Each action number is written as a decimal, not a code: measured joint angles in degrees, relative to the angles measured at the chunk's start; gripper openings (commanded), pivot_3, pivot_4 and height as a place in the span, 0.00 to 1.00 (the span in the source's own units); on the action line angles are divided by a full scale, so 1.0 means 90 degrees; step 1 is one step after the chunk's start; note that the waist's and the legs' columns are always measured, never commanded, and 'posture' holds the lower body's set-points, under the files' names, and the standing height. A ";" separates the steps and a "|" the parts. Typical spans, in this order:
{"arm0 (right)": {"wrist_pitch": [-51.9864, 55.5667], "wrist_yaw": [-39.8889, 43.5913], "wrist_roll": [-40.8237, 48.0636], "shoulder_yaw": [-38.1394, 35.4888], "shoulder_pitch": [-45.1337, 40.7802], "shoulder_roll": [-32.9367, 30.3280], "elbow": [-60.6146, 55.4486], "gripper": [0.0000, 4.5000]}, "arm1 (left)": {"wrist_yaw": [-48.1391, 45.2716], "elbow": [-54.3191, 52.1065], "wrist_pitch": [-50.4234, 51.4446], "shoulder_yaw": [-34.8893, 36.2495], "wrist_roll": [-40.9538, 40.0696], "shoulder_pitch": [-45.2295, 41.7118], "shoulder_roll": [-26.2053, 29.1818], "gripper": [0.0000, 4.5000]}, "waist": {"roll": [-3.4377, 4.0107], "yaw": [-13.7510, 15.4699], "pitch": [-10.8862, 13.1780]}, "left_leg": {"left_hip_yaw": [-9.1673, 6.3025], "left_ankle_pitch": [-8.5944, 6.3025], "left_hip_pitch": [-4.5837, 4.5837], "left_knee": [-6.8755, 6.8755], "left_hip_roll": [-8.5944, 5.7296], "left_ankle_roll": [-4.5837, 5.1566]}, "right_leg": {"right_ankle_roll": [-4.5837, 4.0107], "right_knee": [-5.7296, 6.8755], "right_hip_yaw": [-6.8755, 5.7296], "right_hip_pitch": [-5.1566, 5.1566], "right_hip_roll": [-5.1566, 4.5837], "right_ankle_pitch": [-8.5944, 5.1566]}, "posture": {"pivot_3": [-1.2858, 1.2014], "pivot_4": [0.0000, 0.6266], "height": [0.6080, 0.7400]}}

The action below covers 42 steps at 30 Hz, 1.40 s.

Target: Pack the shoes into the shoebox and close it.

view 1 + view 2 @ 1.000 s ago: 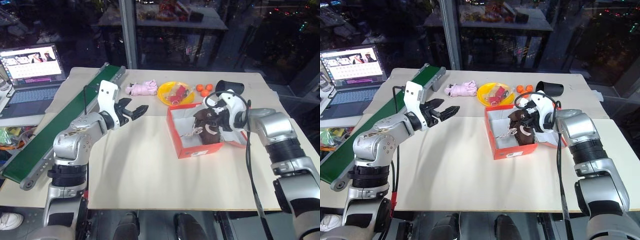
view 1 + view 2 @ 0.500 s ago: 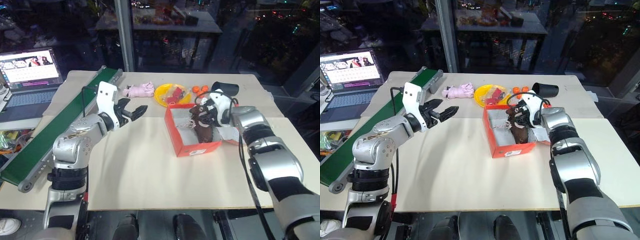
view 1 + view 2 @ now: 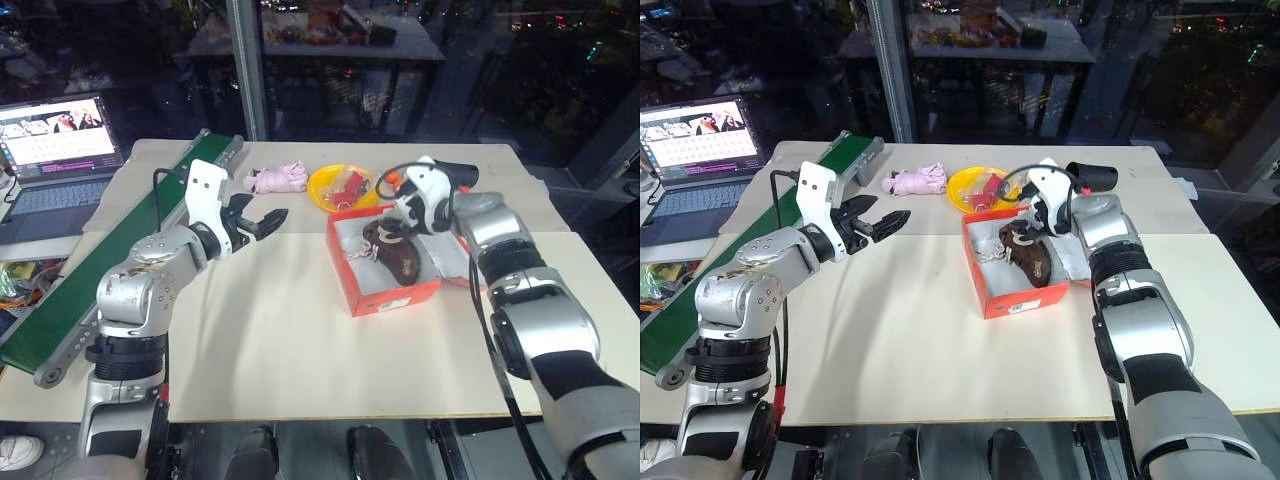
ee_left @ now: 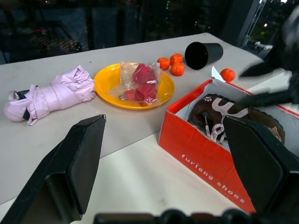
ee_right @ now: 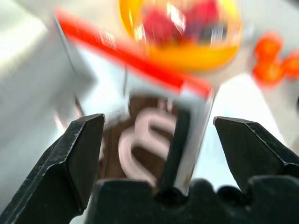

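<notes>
The red shoebox [image 4: 208, 156] reads "furlong shoes" in white on its side. A brown shoe lies inside it. The right gripper [image 5: 159, 154] hangs spread wide and empty above it; the left gripper [image 3: 268, 220] is also spread, holding nothing.

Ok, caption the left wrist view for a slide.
Open left gripper faces red-orange cardboard shoebox holding a dark-brown fuzzy shoe.

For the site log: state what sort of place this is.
Probably a robot lab or office at night: a work table carrying a green conveyor belt, an open laptop beside it, and dark glass walls with more tables beyond.
</notes>
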 measured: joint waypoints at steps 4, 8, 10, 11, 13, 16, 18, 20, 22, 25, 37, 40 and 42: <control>0.0836 0.0425 0.0853 -0.0433 0.1287 -0.0088 -0.2912 0.99 | 0.0043 0.0051 -0.0134 0.0039 0.0186 0.0297 0.0127 0.95 | 0.0000 0.0058 0.0000 | -0.0002 -0.0004 0.0000 -0.0010 0.0000 0.0001 | -0.0001 -0.0004 -0.0002 0.0002 -0.0001 -0.0007 | 0.52 0.24 1.00; 0.1585 0.0517 0.1596 -0.0618 0.2327 0.0020 -0.4566 1.00 | 0.0125 0.0259 -0.0345 0.0203 0.0374 0.0733 0.0167 0.97 | -0.0001 0.0106 0.0001 | -0.0001 -0.0003 -0.0004 0.0000 0.0000 0.0001 | -0.0006 0.0000 -0.0004 -0.0003 -0.0002 -0.0005 | 0.52 0.24 1.00; 0.1906 0.0462 0.1912 -0.0707 0.2628 0.0085 -0.5156 1.00 | 0.0129 0.0368 -0.0566 0.0259 0.0497 0.0873 0.0240 0.97 | -0.0001 0.0110 0.0001 | -0.0001 -0.0003 -0.0002 0.0009 0.0000 0.0000 | -0.0004 0.0000 -0.0004 0.0002 -0.0002 -0.0005 | 0.52 0.24 1.00; 0.2018 0.0412 0.2049 -0.0778 0.2772 0.0129 -0.5405 1.00 | 0.0137 0.0385 -0.0665 0.0396 0.0483 0.0955 0.0227 0.97 | -0.0001 0.0112 0.0001 | -0.0001 -0.0003 0.0005 0.0014 0.0001 0.0000 | -0.0001 0.0000 -0.0004 0.0009 -0.0002 -0.0006 | 0.52 0.24 1.00; 0.2078 0.0335 0.2211 -0.0792 0.2983 0.0167 -0.5696 1.00 | 0.0197 0.0457 -0.0807 0.0680 0.0462 0.1025 0.0161 0.97 | -0.0001 0.0111 0.0001 | -0.0001 -0.0003 0.0008 0.0013 0.0001 -0.0001 | 0.0003 -0.0002 -0.0004 0.0011 -0.0003 -0.0009 | 0.52 0.24 1.00; 0.2026 -0.0020 0.2232 -0.0791 0.3292 0.0479 -0.5854 1.00 | 0.0434 0.0517 -0.1309 0.0938 0.0630 0.1354 0.0133 0.97 | -0.0002 0.0095 0.0000 | 0.0003 -0.0003 0.0018 0.0002 0.0001 0.0000 | -0.0007 -0.0002 0.0000 0.0011 -0.0003 -0.0008 | 0.52 0.24 1.00; 0.2015 -0.0240 0.2249 -0.0784 0.3456 0.0711 -0.5854 1.00 | 0.0547 0.0588 -0.1560 0.1074 0.0732 0.1583 0.0113 0.97 | -0.0002 0.0095 0.0000 | 0.0002 -0.0003 0.0011 -0.0004 0.0002 0.0000 | -0.0019 0.0000 0.0000 0.0002 -0.0001 -0.0004 | 0.52 0.24 1.00; 0.2008 -0.0404 0.2262 -0.0773 0.3540 0.0895 -0.5905 1.00 | 0.0585 0.0617 -0.1743 0.1194 0.0737 0.1785 0.0109 0.97 | -0.0002 0.0106 0.0000 | 0.0001 -0.0003 0.0007 -0.0006 0.0002 0.0000 | -0.0019 0.0000 -0.0002 -0.0001 0.0000 -0.0005 | 0.52 0.24 1.00; 0.1962 -0.0547 0.2259 -0.0704 0.3704 0.1057 -0.6035 1.00 | 0.0643 0.0610 -0.1929 0.1300 0.0790 0.2012 0.0107 0.97 | -0.0002 0.0111 0.0000 | 0.0001 -0.0003 0.0004 -0.0003 0.0002 0.0000 | -0.0018 -0.0003 -0.0002 0.0001 -0.0001 -0.0005 | 0.52 0.24 1.00; 0.1864 -0.0653 0.2243 -0.0479 0.3917 0.1180 -0.6094 1.00 | 0.0693 0.0612 -0.2031 0.1390 0.0872 0.2299 0.0107 0.97 | -0.0002 0.0110 0.0000 | 0.0002 -0.0003 0.0005 0.0004 0.0002 0.0000 | -0.0018 -0.0001 -0.0003 0.0004 -0.0003 -0.0004 | 0.52 0.24 1.00; 0.1421 -0.0901 0.2016 -0.0106 0.3764 0.1488 -0.5651 1.00 | 0.0854 0.0527 -0.2139 0.1306 0.0978 0.2459 -0.0110 0.97 | -0.0003 0.0122 0.0000 | 0.0002 -0.0018 0.0006 0.0000 0.0003 -0.0024 | -0.0018 -0.0001 -0.0006 0.0002 -0.0002 -0.0005 | 0.52 0.24 1.00; 0.1312 -0.0941 0.1960 -0.0005 0.3627 0.1602 -0.5516 1.00 | 0.0879 0.0527 -0.2224 0.1165 0.0998 0.2421 -0.0231 0.97 | -0.0003 0.0118 0.0000 | 0.0002 -0.0018 0.0006 0.0001 0.0003 -0.0025 | -0.0018 0.0000 -0.0006 0.0002 -0.0002 -0.0005 | 0.52 0.24 1.00; 0.1260 -0.0962 0.1935 0.0009 0.3568 0.1651 -0.5466 1.00 | 0.0875 0.0532 -0.2236 0.1053 0.1004 0.2356 -0.0272 0.97 | -0.0003 0.0120 0.0000 | 0.0001 -0.0018 0.0006 0.0000 0.0003 -0.0024 | -0.0018 -0.0002 -0.0006 0.0002 -0.0002 -0.0005 | 0.52 0.24 1.00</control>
